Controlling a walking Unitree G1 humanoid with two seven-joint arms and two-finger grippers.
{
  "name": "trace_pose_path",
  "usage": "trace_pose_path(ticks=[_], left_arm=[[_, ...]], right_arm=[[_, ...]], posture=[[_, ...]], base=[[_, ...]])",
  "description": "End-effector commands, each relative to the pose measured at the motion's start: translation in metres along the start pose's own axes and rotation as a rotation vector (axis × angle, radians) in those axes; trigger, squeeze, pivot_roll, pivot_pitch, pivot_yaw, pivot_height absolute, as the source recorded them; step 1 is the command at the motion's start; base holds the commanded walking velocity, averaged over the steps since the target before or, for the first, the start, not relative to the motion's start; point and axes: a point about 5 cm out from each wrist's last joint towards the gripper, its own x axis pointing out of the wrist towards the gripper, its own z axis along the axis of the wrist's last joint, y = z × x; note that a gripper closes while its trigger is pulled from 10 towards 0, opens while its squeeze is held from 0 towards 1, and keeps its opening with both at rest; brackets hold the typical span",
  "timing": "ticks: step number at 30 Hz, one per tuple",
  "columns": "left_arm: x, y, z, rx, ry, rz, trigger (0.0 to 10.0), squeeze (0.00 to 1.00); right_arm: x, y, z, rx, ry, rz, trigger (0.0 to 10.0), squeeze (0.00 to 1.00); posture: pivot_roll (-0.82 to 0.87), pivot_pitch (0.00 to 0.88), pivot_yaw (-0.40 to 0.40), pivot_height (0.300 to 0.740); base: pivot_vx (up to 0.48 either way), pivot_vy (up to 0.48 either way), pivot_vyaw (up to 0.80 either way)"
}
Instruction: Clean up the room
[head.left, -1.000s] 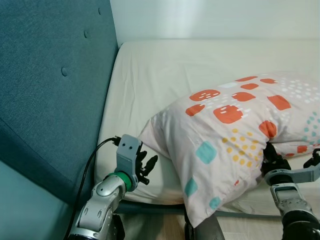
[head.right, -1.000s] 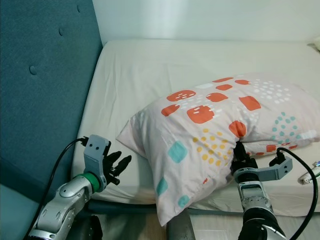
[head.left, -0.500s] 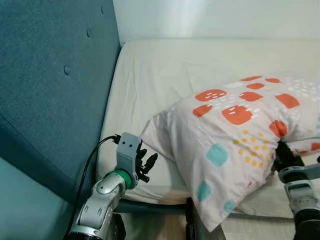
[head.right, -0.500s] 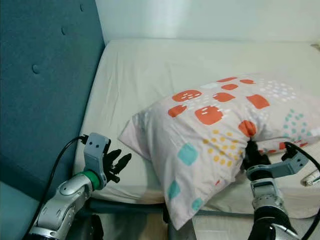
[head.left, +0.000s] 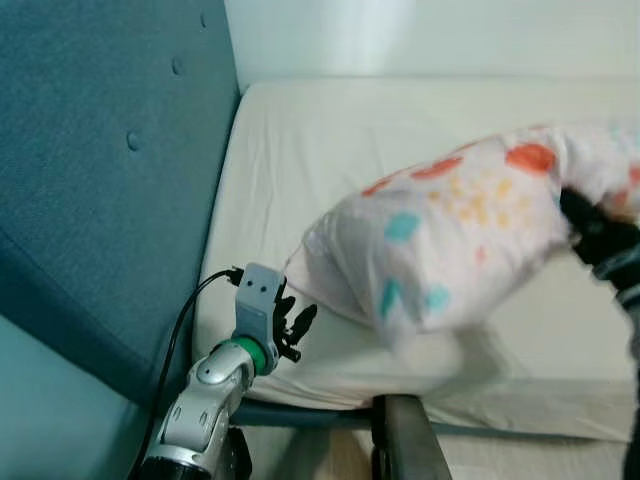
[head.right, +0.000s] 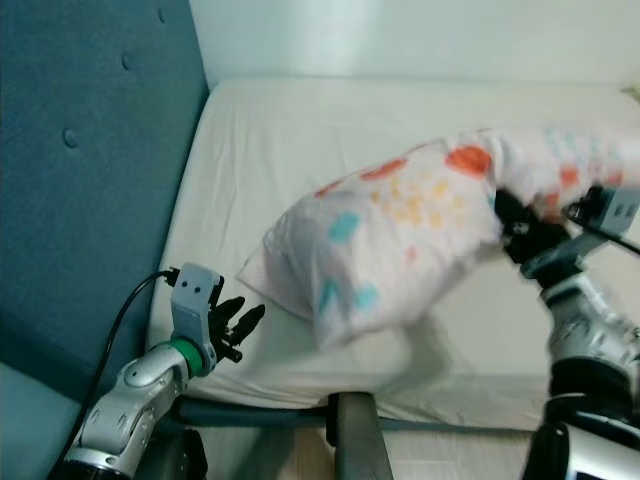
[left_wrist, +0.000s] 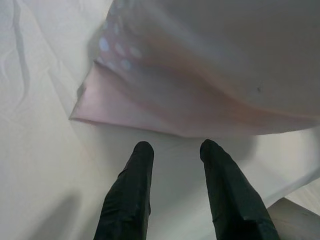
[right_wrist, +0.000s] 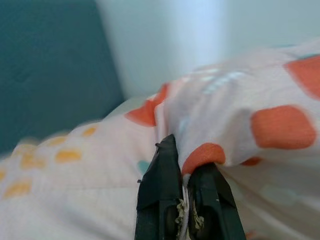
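The right gripper (right_wrist: 181, 212) pinches the cream fabric pillow with orange and teal patches (head.right: 400, 235), lifted lengthwise across the white mattress (head.left: 330, 140). The left gripper (left_wrist: 172, 155) hovers open beside its near corner.

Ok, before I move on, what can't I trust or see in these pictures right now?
- Pillow: motion-blurred in both eye views, so its print and edges are unclear.
- Right hand: shut on the pillow's fabric; how much cloth it pinches is hidden by the folds in the right wrist view.
- Bed under the pillow: covered by it.
- Right arm: cut off by the edge in the left eye view.
- Left hand: open near the pillow's corner; touching or not, unclear.
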Motion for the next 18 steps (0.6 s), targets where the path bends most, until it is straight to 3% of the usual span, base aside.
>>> trace_pose_path(ticks=[1,3,7,9,10,11,16,18], left_arm=[[-0.001,0.001,-0.006,-0.018,0.011,-0.001,10.0,0.0],[-0.001,0.006,-0.002,-0.025,0.0,0.012,10.0,0.0],[-0.001,0.011,0.0,-0.029,-0.01,0.025,10.0,0.0],[-0.003,0.02,0.008,-0.028,-0.039,0.039,10.0,0.0],[-0.003,0.02,0.008,-0.028,-0.039,0.039,10.0,0.0],[-0.007,0.025,0.017,-0.014,-0.076,0.016,10.0,0.0],[-0.011,0.021,0.031,-0.003,-0.131,-0.051,10.0,0.0],[-0.014,0.016,0.05,-0.019,-0.208,-0.091,10.0,0.0]], right_arm=[[-0.002,0.007,0.021,-0.121,0.06,0.151,0.0,0.0],[-0.011,0.002,0.033,-0.269,0.176,0.204,0.0,0.0],[-0.015,-0.003,0.039,-0.348,0.227,0.199,0.0,0.0],[-0.017,-0.015,0.051,-0.445,0.25,0.145,0.0,0.0],[-0.017,-0.015,0.051,-0.445,0.25,0.145,0.0,0.0],[-0.013,-0.021,0.066,-0.505,0.238,0.101,0.0,0.0],[-0.003,-0.017,0.077,-0.493,0.186,0.106,0.0,0.0],[0.011,-0.009,0.086,-0.439,0.109,0.127,0.0,0.0]], posture=[[-0.13,0.17,0.083,0.571],[-0.14,0.17,0.078,0.571],[-0.15,0.17,0.077,0.571],[-0.16,0.171,0.075,0.571],[-0.16,0.171,0.075,0.571],[-0.16,0.171,0.073,0.571],[-0.15,0.17,0.072,0.571],[-0.14,0.168,0.07,0.571]], base=[[0.0,0.0,0.0],[0.0,0.0,0.0],[0.0,0.0,0.0],[0.0,0.0,0.0],[0.0,0.0,0.0],[0.0,0.0,0.0],[0.0,0.0,0.0],[0.0,0.0,0.0]])
